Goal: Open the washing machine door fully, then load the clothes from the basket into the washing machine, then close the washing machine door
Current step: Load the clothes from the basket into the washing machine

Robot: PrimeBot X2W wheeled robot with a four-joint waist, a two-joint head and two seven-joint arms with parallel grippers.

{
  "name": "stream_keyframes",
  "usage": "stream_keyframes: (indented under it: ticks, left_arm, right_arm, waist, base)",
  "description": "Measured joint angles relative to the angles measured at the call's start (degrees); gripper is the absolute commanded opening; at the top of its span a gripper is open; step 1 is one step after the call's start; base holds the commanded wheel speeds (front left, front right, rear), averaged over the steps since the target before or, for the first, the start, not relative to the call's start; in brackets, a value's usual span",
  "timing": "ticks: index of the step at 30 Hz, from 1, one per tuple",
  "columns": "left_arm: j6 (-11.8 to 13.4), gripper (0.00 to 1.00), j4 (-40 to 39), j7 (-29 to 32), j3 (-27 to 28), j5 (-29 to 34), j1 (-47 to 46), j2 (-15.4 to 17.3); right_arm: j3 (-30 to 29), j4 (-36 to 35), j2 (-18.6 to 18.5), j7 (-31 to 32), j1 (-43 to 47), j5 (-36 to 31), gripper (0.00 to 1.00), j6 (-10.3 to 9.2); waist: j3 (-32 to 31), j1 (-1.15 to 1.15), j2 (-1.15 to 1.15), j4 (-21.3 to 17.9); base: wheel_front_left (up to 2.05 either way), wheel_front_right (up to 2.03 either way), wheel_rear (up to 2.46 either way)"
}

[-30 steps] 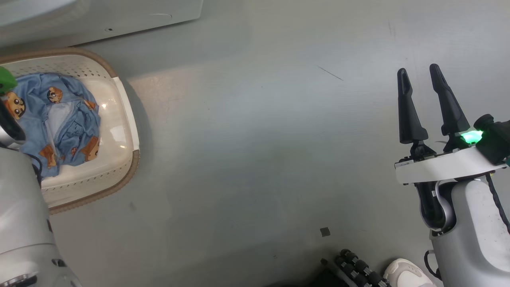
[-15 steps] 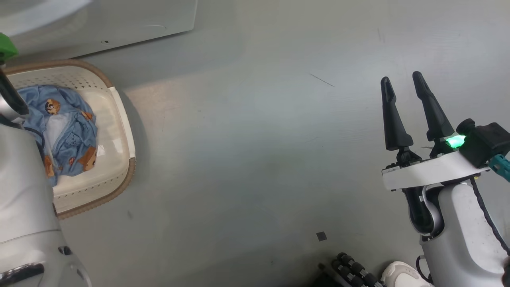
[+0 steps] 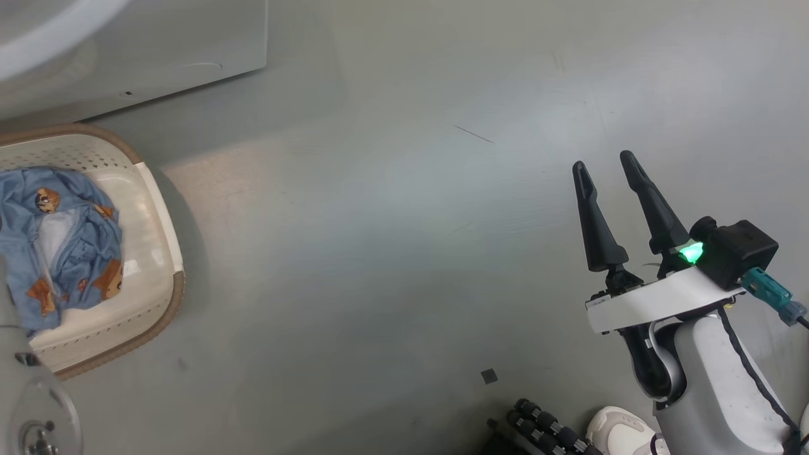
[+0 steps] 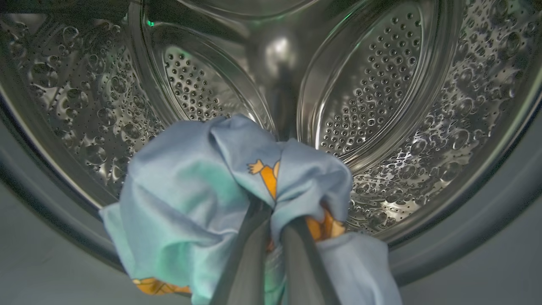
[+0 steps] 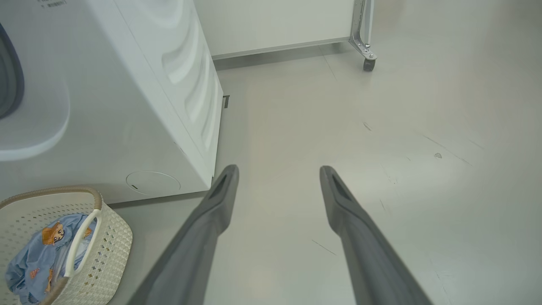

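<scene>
Left gripper [image 4: 274,214]: fingers pressed together on a fold of the garment [image 4: 190,190], which bunches over and around their tips.
Garment: soft, crumpled light-blue cloth with orange print. It droops on both sides of the fingers (its lower edges run out of the picture).
Drum [image 4: 381,84]: shiny steel, dimpled and pierced with small holes, with a smooth raised rib straight beyond the left fingertips. The garment is held at its mouth (how far in, I cannot tell).
Gasket [image 4: 461,237]: dull grey ring curving below and around the left gripper.
Right gripper [image 3: 603,163]: two long, dark, tapered fingers spread apart with nothing between them, over bare floor [image 3: 379,265].
Floor: smooth, pale grey, faintly scuffed.
Basket [image 3: 165,240]: cream perforated plastic, rounded, with a brown woven-look rim. It stands well to the left of the right gripper.
Clothes [image 3: 63,253]: rumpled blue bear-print fabric with a pale patch, lying inside the basket.
Washer [image 5: 127,106]: white and boxy, with moulded ridges on its side panel. It is ahead and left of the right gripper, and the basket is just beside its foot.
</scene>
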Motion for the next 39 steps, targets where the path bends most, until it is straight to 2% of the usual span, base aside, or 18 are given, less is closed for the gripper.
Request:
stream_keyframes:
  ticks: [6,11,18,26,34,39]
  left_arm:
    - [-1.1,0.0,3.2,1.6,-1.0,0.5,-4.4,2.0]
    - [-1.7,0.0,5.3,1.9,0.4,-0.9,-8.6,3.2]
    - [-1.6,0.0,6.2,0.9,1.3,-1.0,-12.4,7.6]
    - [-1.6,0.0,4.6,-0.6,2.8,-2.7,-20.4,7.9]
    - [-1.3,0.0,7.0,-0.8,5.0,-4.9,-20.5,7.9]
    - [-1.8,0.0,9.5,-0.8,4.0,-5.1,-20.5,7.9]
  right_arm:
    - [0.3,0.2,-0.3,0.0,1.1,0.4,1.0,0.0]
    - [0.7,0.2,-0.4,0.0,1.2,0.5,1.0,0.0]
    - [1.9,0.2,-0.9,0.0,2.4,0.8,1.0,0.0]
    - [1.9,0.1,-1.5,0.0,3.4,0.9,1.0,0.0]
    - [2.5,0.0,-1.2,0.0,3.4,1.0,1.0,0.0]
    - [2.7,0.0,-1.2,0.0,3.4,1.3,1.0,0.0]
  waist:
    - [0.6,0.0,0.0,-1.8]
    - [1.5,0.0,0.0,-2.9]
    - [1.9,0.0,0.0,-4.1]
    - [3.4,0.0,0.0,-5.2]
    - [4.4,0.0,0.0,-5.6]
    - [4.5,0.0,0.0,-5.8]
  base:
    - [0.0,0.0,0.0]
    - [0.0,0.0,0.0]
    - [0.0,0.0,0.0]
    - [0.0,0.0,0.0]
    - [0.0,0.0,0.0]
    - [0.0,0.0,0.0]
